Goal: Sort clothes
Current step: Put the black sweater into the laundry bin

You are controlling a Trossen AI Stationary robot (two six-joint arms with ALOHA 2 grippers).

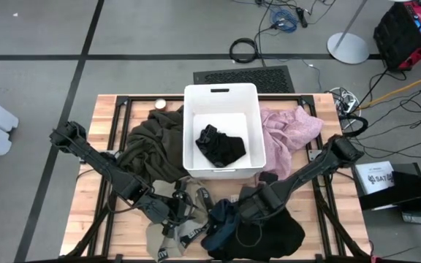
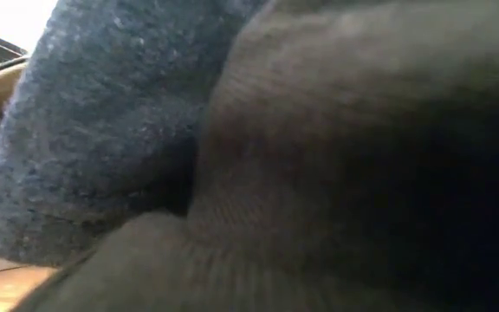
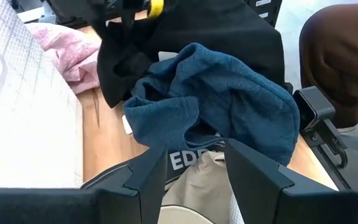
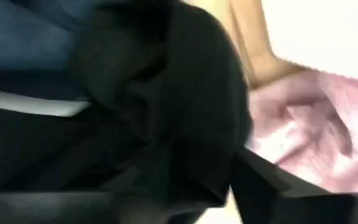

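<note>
1. Closest to the low camera, dark knitted fabric filled the frame: a navy-teal garment [image 2: 85, 139] lay against a black garment [image 2: 362, 156], both soft and thick.
2. The right pincer [image 4: 225, 186] sat pressed into that black garment, with black folds bunched between and over its fingers; it appeared to be closing on the cloth, though a firm grip could not be confirmed.
3. Just beyond the right pincer lay a pale pink garment [image 4: 309, 124], fuzzy and crumpled, resting on the counter [image 1: 93, 212] beside the white bin [image 1: 221, 95].
4. The left pincer [image 3: 194, 171] hovered spread and empty, directly over a beige garment [image 3: 197, 186] with a lettered waistband; the navy-teal garment was heaped just ahead of it.
5. A dark olive garment [image 1: 152, 146] sprawled behind the left pincer, against the bin's side. One small black piece [image 1: 221, 145] already lay inside the bin.
6. Handling judgement: all pieces looked light, limp and unbreakable. A pinch on a raised fold or the waistband should hold best; overlapping neighbours may drag along.
</note>
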